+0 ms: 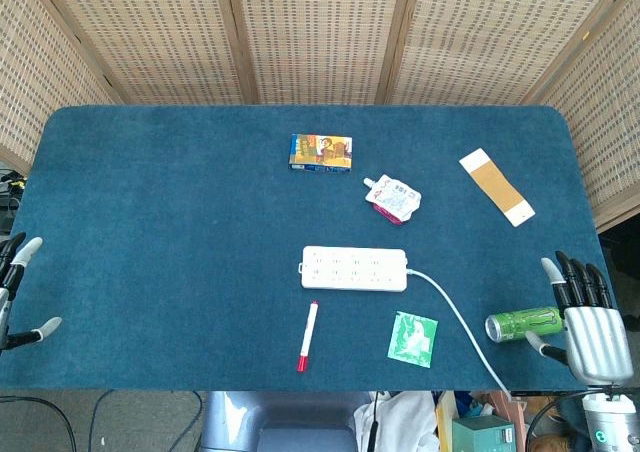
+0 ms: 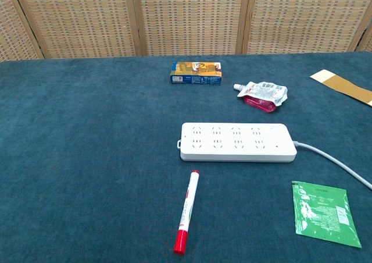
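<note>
A green drink can [image 1: 523, 323] lies on its side near the front right corner of the blue tabletop [image 1: 180, 232]. Its silver top end faces left and its body runs off to the right, tilted slightly away. It carries light lettering on a bright green skin. The right hand [image 1: 585, 317] sits just beside it, fingers spread, thumb close under the can's right end; whether they touch, I can't tell. Only the head view shows it.
</note>
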{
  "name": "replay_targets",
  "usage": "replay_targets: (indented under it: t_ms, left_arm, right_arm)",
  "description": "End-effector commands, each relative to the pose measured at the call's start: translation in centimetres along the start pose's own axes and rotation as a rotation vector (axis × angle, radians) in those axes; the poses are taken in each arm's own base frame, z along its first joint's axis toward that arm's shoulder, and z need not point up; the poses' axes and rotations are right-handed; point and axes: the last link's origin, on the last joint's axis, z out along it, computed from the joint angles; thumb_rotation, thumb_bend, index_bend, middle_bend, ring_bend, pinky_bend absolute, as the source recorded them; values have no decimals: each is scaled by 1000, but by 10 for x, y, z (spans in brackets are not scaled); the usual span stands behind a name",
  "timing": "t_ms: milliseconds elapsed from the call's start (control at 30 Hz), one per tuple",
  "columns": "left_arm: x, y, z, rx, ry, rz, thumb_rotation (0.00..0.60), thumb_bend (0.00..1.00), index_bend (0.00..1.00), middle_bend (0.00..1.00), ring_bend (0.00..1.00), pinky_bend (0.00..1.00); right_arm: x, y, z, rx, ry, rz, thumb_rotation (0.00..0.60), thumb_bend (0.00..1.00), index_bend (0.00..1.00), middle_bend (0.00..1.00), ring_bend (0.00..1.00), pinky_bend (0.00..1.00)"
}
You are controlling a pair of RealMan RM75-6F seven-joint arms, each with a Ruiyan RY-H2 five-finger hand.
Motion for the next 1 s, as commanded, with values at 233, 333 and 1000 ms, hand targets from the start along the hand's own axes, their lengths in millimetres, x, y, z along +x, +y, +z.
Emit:
replay_targets:
  t_ms: [233,333,1000]
  left_arm:
    - [-1,1,0,0,-3,7,600,0,0,0,0,0]
    - [0,1,1,2,3,6,600,0,0,0,0,0]
    - [1,1,12,55,23,8,600,0,0,0,0,0]
  right_arm:
    - [-4,-2,2,17,-4,58,600,0,0,0,0,0]
    - [-8,-4,9,24,-8,72,600,0,0,0,0,0]
    - [-61,-84,124,323,-400,77,600,886,86,882,968,1000]
